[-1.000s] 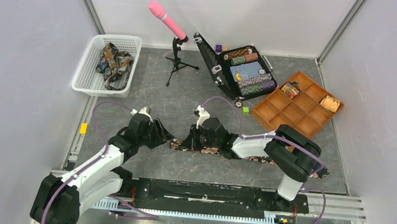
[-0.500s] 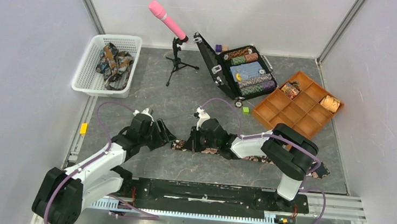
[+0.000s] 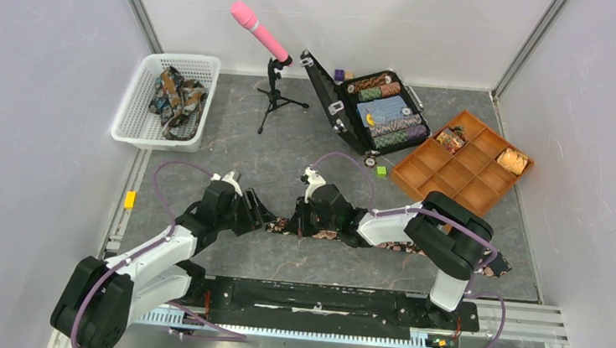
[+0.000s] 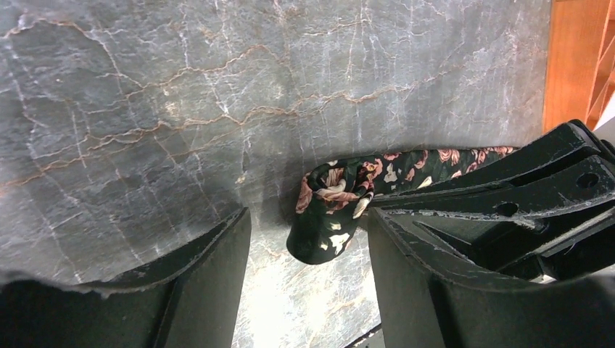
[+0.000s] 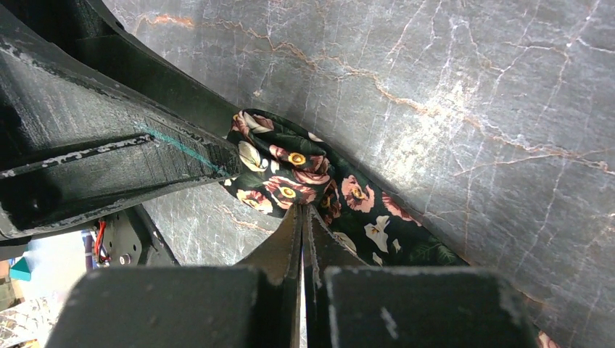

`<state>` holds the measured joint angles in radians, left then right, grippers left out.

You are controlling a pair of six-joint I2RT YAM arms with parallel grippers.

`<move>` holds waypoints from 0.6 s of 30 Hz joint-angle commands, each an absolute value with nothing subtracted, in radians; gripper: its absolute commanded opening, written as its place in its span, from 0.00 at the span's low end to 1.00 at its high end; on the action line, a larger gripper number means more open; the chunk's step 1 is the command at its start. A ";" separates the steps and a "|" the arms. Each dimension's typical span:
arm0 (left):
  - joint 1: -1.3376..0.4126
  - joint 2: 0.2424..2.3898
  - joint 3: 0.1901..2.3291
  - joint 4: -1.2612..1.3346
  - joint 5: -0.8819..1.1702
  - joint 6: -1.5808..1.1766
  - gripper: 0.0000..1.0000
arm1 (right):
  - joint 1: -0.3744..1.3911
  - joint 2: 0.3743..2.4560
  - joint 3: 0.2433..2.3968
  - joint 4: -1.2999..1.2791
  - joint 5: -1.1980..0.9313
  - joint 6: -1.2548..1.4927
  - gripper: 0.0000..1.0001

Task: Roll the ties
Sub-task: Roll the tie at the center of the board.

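1. Grey marbled tabletop (image 3: 289, 155), under both arms.
2. Dark floral tie (image 4: 333, 196), stretched as a long strip across the near part of the tabletop, left end curled over into a small fold.
3. Left tool (image 4: 308, 217), spread open astride that folded end, gripping nothing.
4. Right tool (image 5: 302, 217), closed tight, tips against the tie beside the fold; any pinch on the fabric impossible to tell.

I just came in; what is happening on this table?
A long dark floral fabric necktie lies on the grey marbled table, not rolled yet. The right gripper is shut, its tips on the tie's folded end. The left gripper stands open around that same end.
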<state>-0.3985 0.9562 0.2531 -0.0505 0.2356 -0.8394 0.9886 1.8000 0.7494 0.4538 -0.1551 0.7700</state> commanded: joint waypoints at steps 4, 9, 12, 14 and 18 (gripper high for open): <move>-0.393 0.988 0.220 0.083 0.296 -0.800 0.63 | 0.989 1.810 0.780 0.462 -0.138 0.754 0.00; -0.393 1.017 0.208 0.129 0.328 -0.790 0.60 | 0.990 1.813 0.784 0.459 -0.138 0.752 0.00; -0.394 1.031 0.189 0.179 0.359 -0.791 0.59 | 0.990 1.815 0.786 0.459 -0.139 0.751 0.00; -0.393 1.039 0.182 0.199 0.372 -0.790 0.58 | 0.989 1.815 0.785 0.459 -0.140 0.752 0.00; -0.394 1.054 0.178 0.213 0.377 -0.779 0.55 | 0.989 1.817 0.787 0.456 -0.144 0.751 0.00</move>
